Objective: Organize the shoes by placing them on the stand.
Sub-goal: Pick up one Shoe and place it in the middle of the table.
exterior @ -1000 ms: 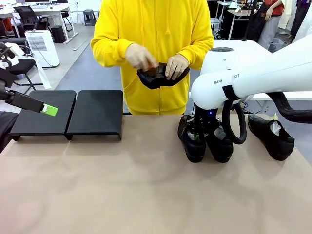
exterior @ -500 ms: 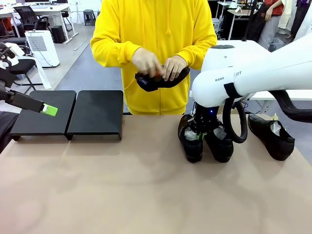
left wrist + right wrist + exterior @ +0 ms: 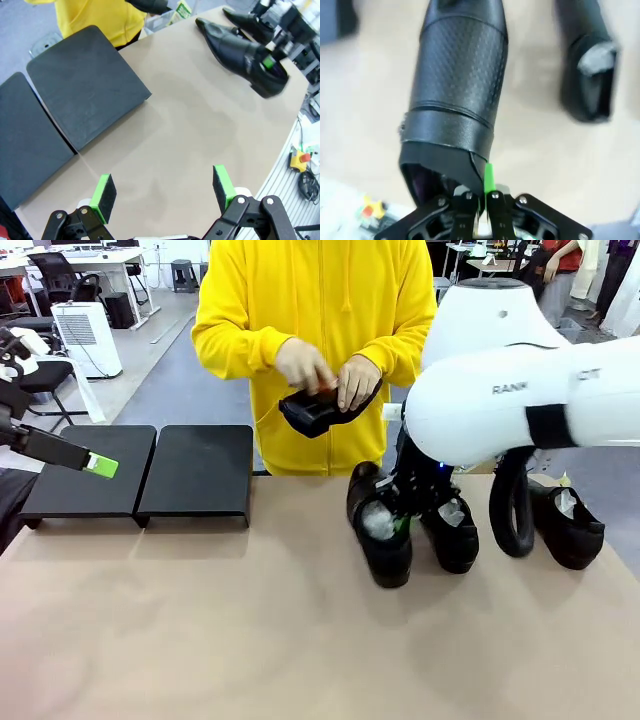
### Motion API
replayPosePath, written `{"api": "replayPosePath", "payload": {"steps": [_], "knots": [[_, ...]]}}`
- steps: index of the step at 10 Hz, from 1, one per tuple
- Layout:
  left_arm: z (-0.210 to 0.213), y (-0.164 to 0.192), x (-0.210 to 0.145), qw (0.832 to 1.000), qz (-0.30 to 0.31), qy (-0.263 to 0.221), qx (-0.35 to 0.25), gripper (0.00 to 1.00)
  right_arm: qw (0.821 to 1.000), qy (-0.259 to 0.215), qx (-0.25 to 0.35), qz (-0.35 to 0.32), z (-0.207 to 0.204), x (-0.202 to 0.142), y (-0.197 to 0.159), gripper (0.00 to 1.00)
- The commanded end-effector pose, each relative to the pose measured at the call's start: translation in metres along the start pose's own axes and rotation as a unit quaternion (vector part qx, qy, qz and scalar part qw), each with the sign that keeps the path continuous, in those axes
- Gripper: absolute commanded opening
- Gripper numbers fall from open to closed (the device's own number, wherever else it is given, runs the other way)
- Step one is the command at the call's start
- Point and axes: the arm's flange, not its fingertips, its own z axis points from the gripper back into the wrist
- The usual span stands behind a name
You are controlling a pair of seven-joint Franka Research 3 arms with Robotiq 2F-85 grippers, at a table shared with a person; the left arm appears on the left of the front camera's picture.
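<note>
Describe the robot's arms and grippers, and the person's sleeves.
The right arm is bulky, rounded and glossy white, with grey lettering and a black band; a thick black cable loops beneath it. The left gripper and right gripper are black linkages with green pads. The person's sleeves are bright yellow.

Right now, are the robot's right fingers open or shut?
Shut. The right fingers pinch the rim of the shoe, with their green pads nearly touching.

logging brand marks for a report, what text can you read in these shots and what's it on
"RANK": on the white right arm, start of the word cut off.
Two more letters farther along that arm: too blurred to read.
Green label at the top edge of the left wrist view: too small to read.
</note>
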Motion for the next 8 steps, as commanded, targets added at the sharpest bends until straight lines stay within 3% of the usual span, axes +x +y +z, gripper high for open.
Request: {"api": "replayPosePath", "payload": {"steps": [1,4,8], "knots": [[0.0,0.002,-0.001,1.0,-0.005,-0.007,-0.011,1.0,0.997,0.033,0.063,0.009,-0.012,-0.026,0.012,0.0],[0.0,0.002,-0.001,1.0,-0.005,-0.007,-0.011,1.0,0.987,0.086,0.126,0.051,-0.02,-0.063,0.048,0.0],[0.0,0.002,-0.001,1.0,-0.005,-0.007,-0.011,1.0,0.978,0.145,0.153,0.015,-0.062,-0.074,0.07,0.0]]}}
